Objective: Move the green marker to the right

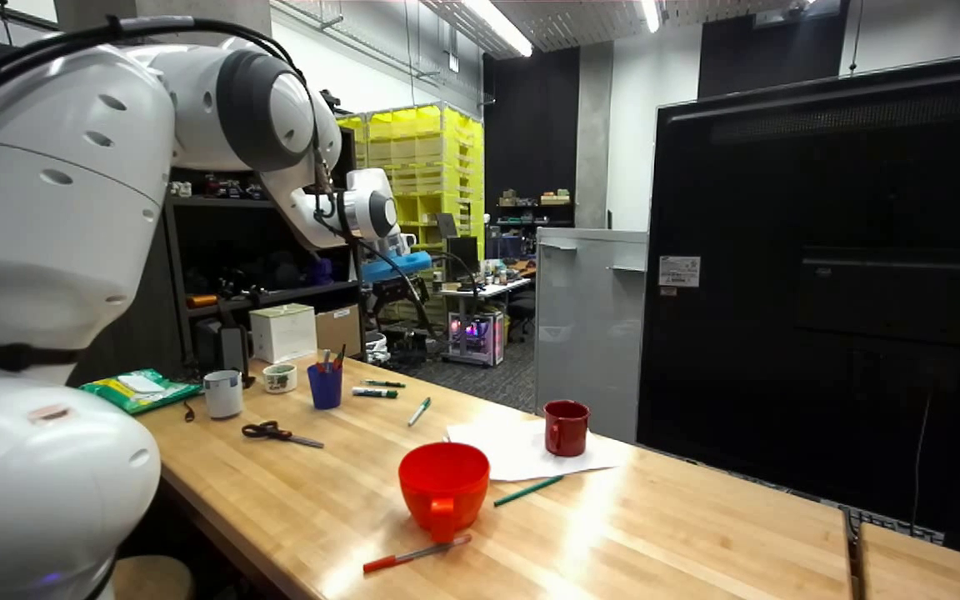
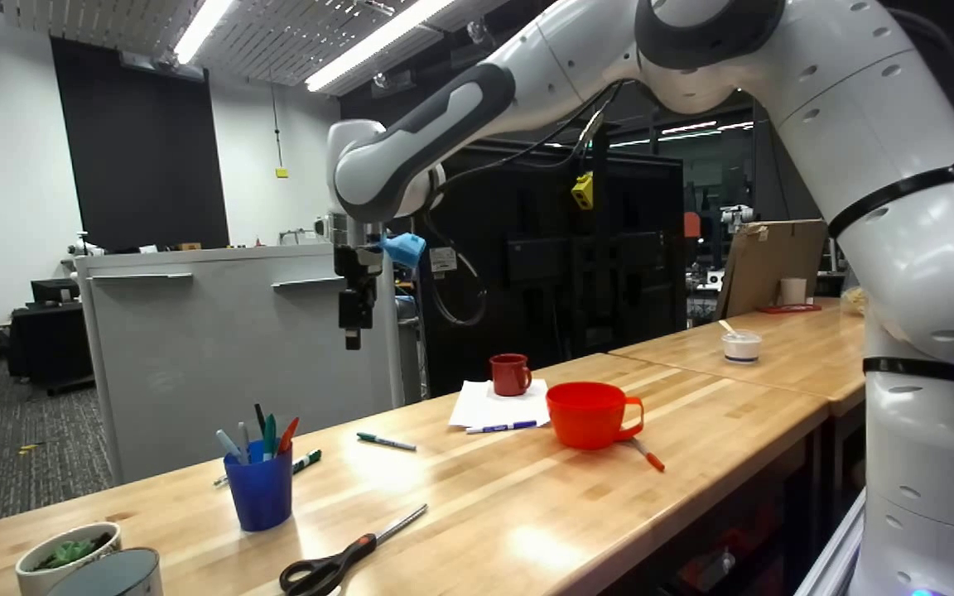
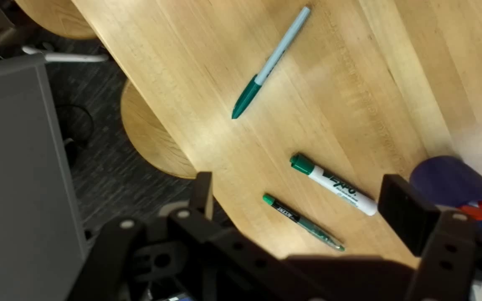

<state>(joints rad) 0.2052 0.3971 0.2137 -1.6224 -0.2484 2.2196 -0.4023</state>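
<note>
The green marker is slim, with a dark green cap and a pale grey body. It lies on the wooden table in the wrist view, above and ahead of the jaws. It also shows in both exterior views. My gripper is open, its two fingers wide apart with nothing held between them. In an exterior view the gripper hangs well above the table, pointing down. In the wrist view a white Expo marker with a green cap and a clear green pen show between the fingers, on the table below.
A blue pen cup stands beside the markers. A red bowl, a dark red mug on paper, a red pen, a green pen and scissors lie farther along. A blue marker lies by the paper.
</note>
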